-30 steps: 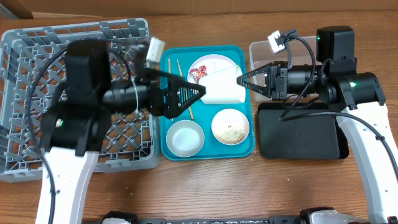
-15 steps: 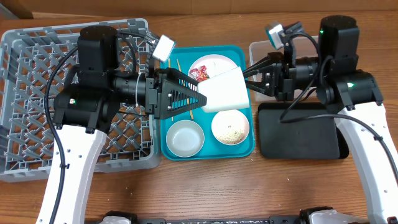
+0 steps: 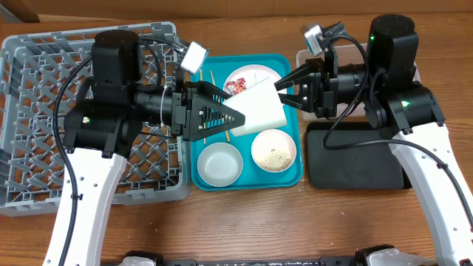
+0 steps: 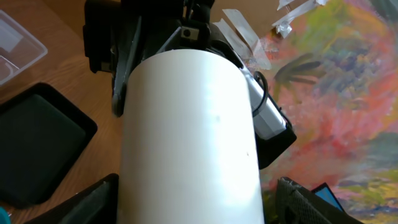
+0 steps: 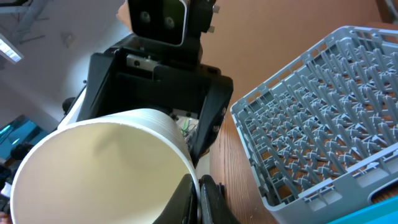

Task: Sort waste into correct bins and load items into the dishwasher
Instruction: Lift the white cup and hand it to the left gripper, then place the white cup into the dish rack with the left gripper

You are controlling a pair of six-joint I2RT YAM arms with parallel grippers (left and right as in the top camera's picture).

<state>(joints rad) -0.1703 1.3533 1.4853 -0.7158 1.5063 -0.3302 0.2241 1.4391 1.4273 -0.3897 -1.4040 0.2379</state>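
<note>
Two claws meet above the teal tray (image 3: 196, 159), and between them we see a white cup (image 3: 262, 109) held on its side in the air. The right claw (image 3: 281, 90) is narrow. In its wrist view the fingers (image 5: 210, 202) sit close together at the lower edge of the cup's mouth with the rim between them, so it grips the cup by its wall. The open mouth faces that claw's camera.

The left claw (image 3: 235, 107) stands wide, its fingers (image 4: 93, 202) on either side of the cup's body. We cannot tell whether they press on it.

Under the two claws lies the white plate (image 3: 259, 72), with the red wrapper (image 3: 235, 89) on it just beside the left claw's tip. The chopsticks (image 3: 212, 80) run beneath the left claw. Toward the tray's near edge, clear of both claws, stand the bowl of rice grains (image 3: 274, 150) and the empty white bowl (image 3: 219, 164).

The grey dish rack (image 3: 44, 89) lies behind the left claw, under its arm. The black tray (image 3: 362, 159) lies on the near side of the right claw. The clear tub (image 3: 301, 59), beside that claw's wrist, is largely hidden.
</note>
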